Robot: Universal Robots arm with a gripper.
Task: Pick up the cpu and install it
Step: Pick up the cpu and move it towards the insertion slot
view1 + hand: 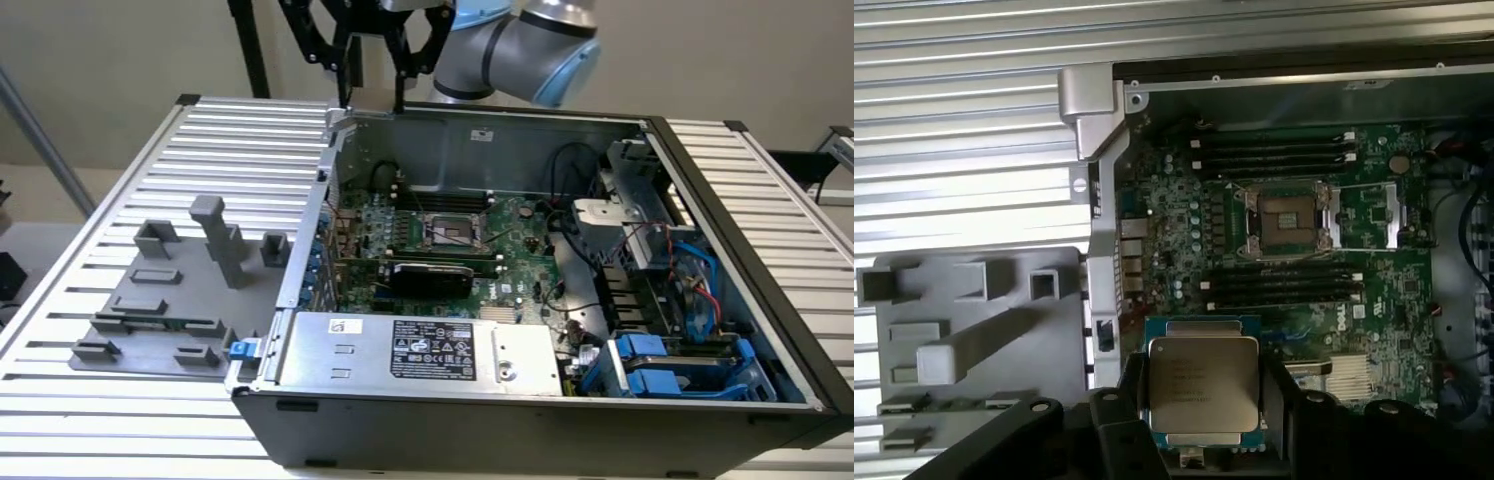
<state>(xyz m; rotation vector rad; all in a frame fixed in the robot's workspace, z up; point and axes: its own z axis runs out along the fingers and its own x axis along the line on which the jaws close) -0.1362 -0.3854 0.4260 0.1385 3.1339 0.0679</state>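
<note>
We see the black two-fingered gripper [375,80] of the grey and blue robot arm [534,45] hanging high over a back corner of the open dark metal computer case [534,420], towards the exterior view's left. In the wrist view, the gripper [1202,415] has its black fingers [1119,430] closed against two opposite edges of the small flat square cpu [1204,390], silvery-grey on top with faint printed text. The chip is held level in the air above the case (we cannot see its underside). Below it lies the green motherboard [1184,240], and further in sits the square black-and-metal socket frame [1291,215], brownish contacts showing at its centre, well apart from the held chip. In the exterior view the socket frame [447,232] sits near the middle of the board, and a large silver box with a black label [427,350] runs along the case's near wall. Beside the case, a grey plastic fixture plate [167,295] with upright blocks rests on the ribbed aluminium table [227,130].
</note>
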